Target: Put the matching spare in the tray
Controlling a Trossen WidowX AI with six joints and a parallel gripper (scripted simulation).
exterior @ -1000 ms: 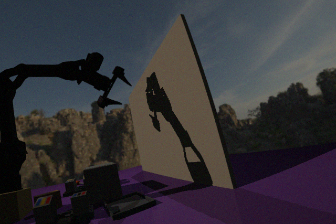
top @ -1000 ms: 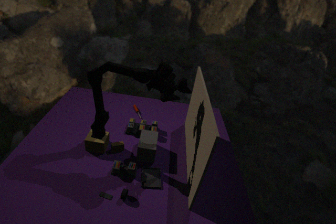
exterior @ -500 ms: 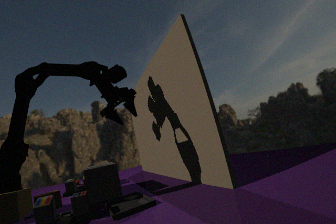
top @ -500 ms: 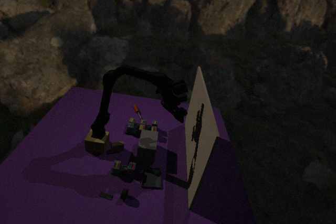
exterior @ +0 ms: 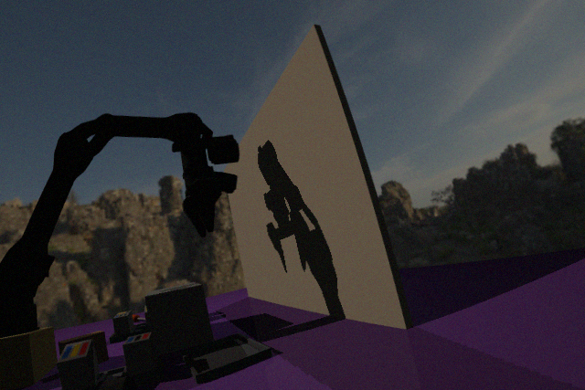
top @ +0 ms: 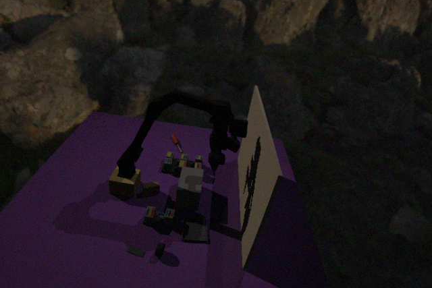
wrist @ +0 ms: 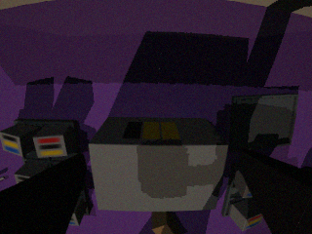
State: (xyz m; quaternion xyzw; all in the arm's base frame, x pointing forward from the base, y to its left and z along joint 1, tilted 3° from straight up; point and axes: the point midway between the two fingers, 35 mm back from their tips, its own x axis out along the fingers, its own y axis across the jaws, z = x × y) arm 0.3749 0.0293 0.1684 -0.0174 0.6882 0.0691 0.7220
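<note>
Evidently, the unit (top: 190, 178) (exterior: 176, 317) (wrist: 158, 177) points its long back (wrist: 195, 132) toward the board (top: 266, 160) (exterior: 325, 150).

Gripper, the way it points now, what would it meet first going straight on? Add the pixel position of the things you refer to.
Probably the big grey box (top: 190, 178) (exterior: 176, 317) (wrist: 117, 177), which lies between the open gripper's (top: 213, 172) (exterior: 204, 233) (wrist: 157, 158) fingers in the wrist view, though depth is unclear.

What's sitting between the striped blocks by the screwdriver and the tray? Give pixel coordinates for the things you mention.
The big grey box (top: 190, 187) (wrist: 158, 177): the wrist view shows it between the striped blocks (wrist: 50, 146) on one side and the tray (wrist: 273, 117) on the other.
</note>
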